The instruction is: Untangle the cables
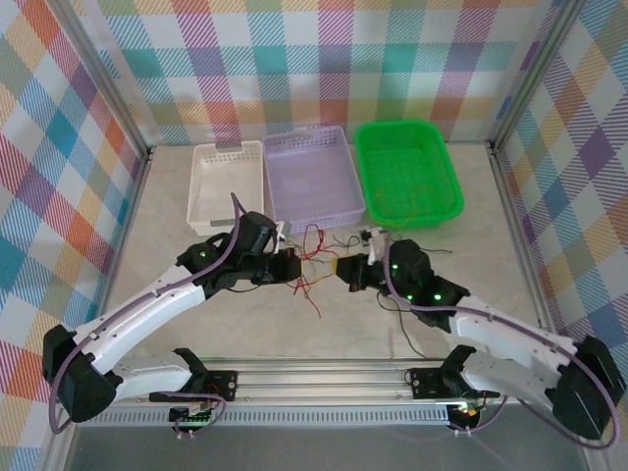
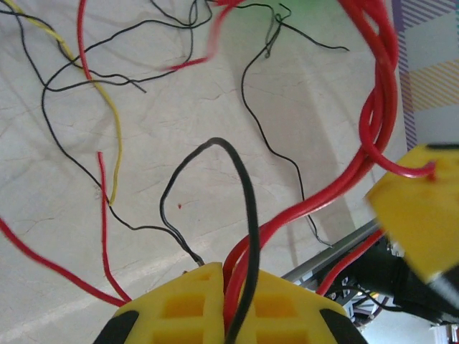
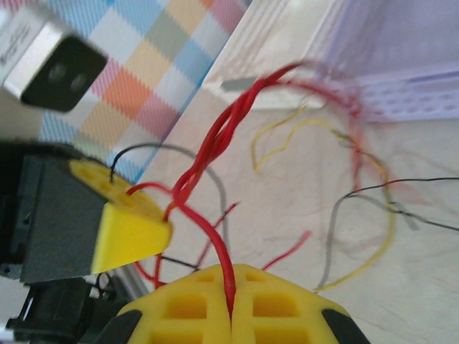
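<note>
The cables (image 1: pixel 316 257) lie in a loose red, yellow and black tangle on the table between my two grippers. My left gripper (image 1: pixel 286 267) is shut on a pair of red cables (image 2: pixel 308 204) and a black cable (image 2: pixel 247 215), which rise from between its yellow fingers (image 2: pixel 179 304). My right gripper (image 1: pixel 349 271) is shut on one red cable (image 3: pixel 215 240) that twists up into a red strand (image 3: pixel 215 140). Yellow (image 2: pixel 115 122) and thin black (image 2: pixel 280 143) cables lie slack on the table. The two grippers hang close together, well above the table.
Three baskets stand in a row at the back: white (image 1: pixel 224 182), lilac (image 1: pixel 312 177) and green (image 1: pixel 407 172). A metal rail (image 1: pixel 324 373) runs along the near edge by the arm bases. Checked walls close in the sides.
</note>
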Motion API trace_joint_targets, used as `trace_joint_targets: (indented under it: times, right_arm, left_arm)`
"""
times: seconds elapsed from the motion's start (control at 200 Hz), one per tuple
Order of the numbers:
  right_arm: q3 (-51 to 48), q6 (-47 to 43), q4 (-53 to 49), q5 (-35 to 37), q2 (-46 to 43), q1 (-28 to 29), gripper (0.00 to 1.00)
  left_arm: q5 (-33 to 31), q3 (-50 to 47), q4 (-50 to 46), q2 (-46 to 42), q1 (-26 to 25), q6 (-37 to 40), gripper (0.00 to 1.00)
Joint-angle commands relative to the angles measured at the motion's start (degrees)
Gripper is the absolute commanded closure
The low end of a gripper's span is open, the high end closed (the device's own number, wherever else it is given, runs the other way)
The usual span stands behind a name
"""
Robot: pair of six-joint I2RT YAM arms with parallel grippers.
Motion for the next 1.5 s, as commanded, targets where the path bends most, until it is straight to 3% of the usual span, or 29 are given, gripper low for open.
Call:
trace_joint_targets:
  times: [0.0, 0.29, 0.605, 0.72, 0.98, 1.285, 1.5]
  right_arm:
    - [-2.3, 0.4, -9.8, 8.2, -6.1, -5.2, 1.0]
    - [-1.2, -1.7, -24.2, 6.5, -19.6, -18.3, 1.0]
    - [7.6, -8.8, -36.9, 8.9, -22.4, -25.1, 1.0]
    - [10.7, -10.7, -38.7, 8.4, -22.5, -25.7, 1.0]
    - [20.8, -15.1, -45.6, 16.7, -21.2, -25.9, 1.0]
    - [31.7, -13.1, -44.5, 4.3, -18.0, -26.0, 1.0]
    - [50.6, -18.8, -59.8, 5.5, -8.7, -25.9, 1.0]
  left_arm:
    - [-2.4, -1.2, -6.6, -2.1, 0.2, 2.3, 1.0]
    - [-1.0, -0.7, -14.0, -2.8, 1.7, 8.3, 1.0]
    - [-1.9, -0.5, -20.7, -6.1, 7.6, 12.8, 1.0]
    - [-1.2, -1.1, -21.8, -7.8, 11.4, 14.3, 1.0]
    - [-2.9, -2.2, -23.1, -11.2, 17.8, 15.4, 1.0]
    - [-3.9, -3.5, -20.1, -10.2, 18.8, 14.2, 1.0]
    - [-7.3, -3.2, -21.0, -7.7, 19.7, 14.1, 1.0]
